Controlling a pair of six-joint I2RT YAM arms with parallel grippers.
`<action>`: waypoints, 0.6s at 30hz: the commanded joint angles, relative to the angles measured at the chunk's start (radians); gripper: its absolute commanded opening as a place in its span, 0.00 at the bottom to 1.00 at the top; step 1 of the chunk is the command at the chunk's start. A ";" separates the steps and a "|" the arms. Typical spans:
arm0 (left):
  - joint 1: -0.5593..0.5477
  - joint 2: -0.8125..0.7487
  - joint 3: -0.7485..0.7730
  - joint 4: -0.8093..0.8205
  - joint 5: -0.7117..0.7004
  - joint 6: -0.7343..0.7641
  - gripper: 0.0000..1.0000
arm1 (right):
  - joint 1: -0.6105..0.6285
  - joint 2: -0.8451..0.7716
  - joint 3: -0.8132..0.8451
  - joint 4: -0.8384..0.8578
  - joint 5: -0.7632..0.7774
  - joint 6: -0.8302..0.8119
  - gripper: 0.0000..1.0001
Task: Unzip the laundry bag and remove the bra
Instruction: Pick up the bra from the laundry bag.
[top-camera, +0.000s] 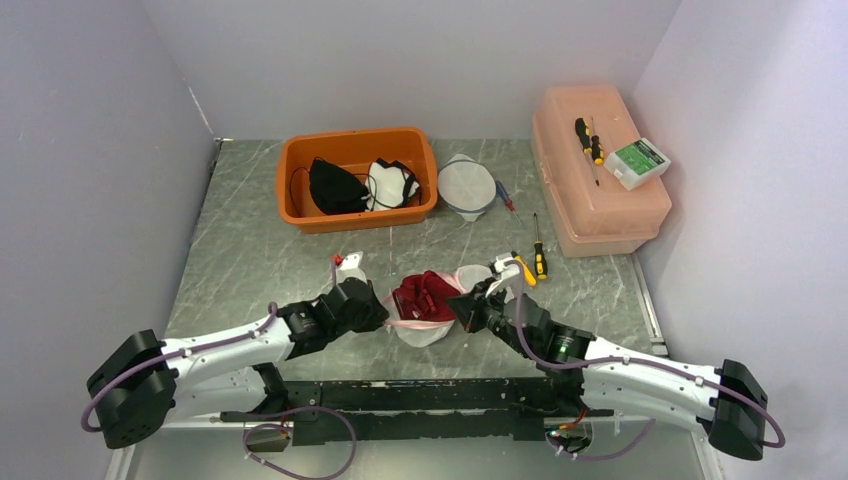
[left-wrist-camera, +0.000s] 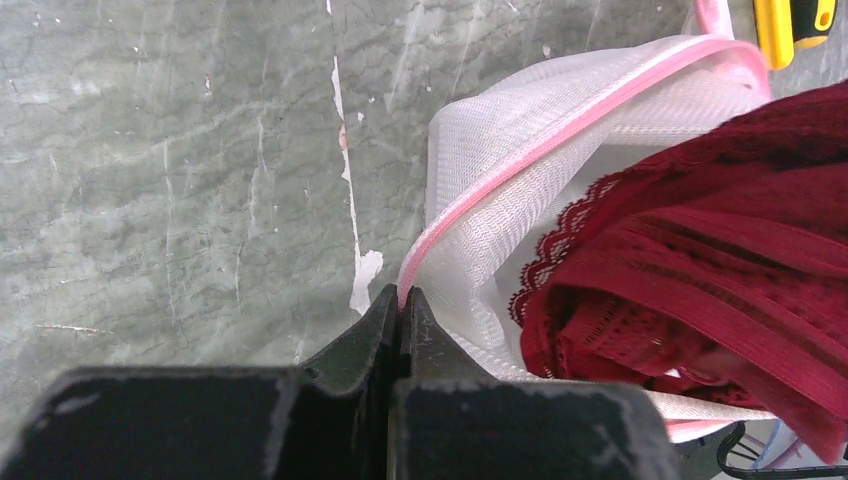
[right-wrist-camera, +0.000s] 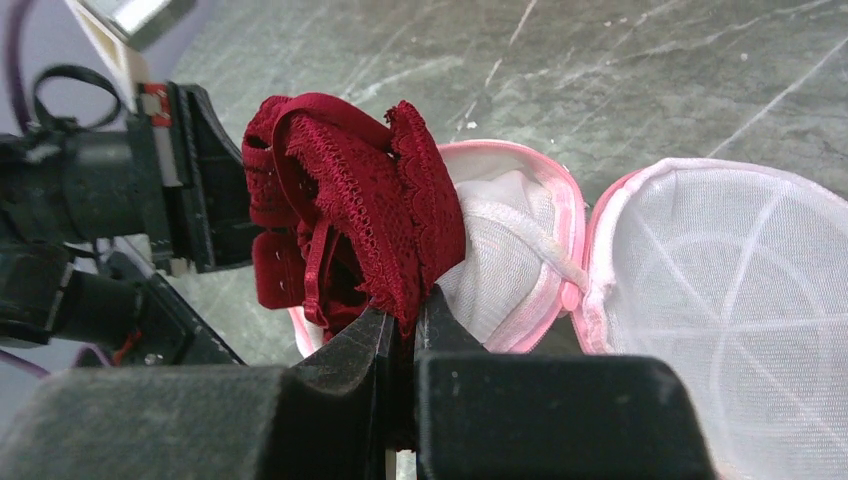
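A white mesh laundry bag (top-camera: 425, 328) with pink zip trim lies unzipped at the table's front middle, its lid half (right-wrist-camera: 740, 300) flipped to the right. A dark red lace bra (top-camera: 424, 296) bulges up out of the open half. My left gripper (left-wrist-camera: 402, 300) is shut on the bag's pink rim (left-wrist-camera: 520, 165) at the left side. My right gripper (right-wrist-camera: 410, 318) is shut on the bra's lace edge (right-wrist-camera: 380, 190), with the bag's cup (right-wrist-camera: 510, 255) just behind it. In the top view both grippers flank the bag, left gripper (top-camera: 372, 312) and right gripper (top-camera: 470, 308).
An orange bin (top-camera: 357, 178) with dark and white garments stands at the back. Beside it lies another round mesh bag (top-camera: 466, 185). A pink plastic box (top-camera: 596, 170) with tools and a green-labelled box is at the right. Yellow screwdrivers (top-camera: 539, 260) lie near the bag.
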 joint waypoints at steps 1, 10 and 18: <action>0.002 0.006 -0.011 -0.013 -0.017 -0.002 0.03 | 0.001 -0.065 0.005 0.089 0.038 0.026 0.00; 0.002 -0.206 0.053 -0.140 -0.013 0.081 0.89 | 0.001 -0.094 -0.003 0.029 0.000 -0.069 0.00; 0.003 -0.376 0.176 -0.177 0.009 0.369 0.94 | 0.002 -0.127 -0.019 0.014 -0.046 -0.143 0.00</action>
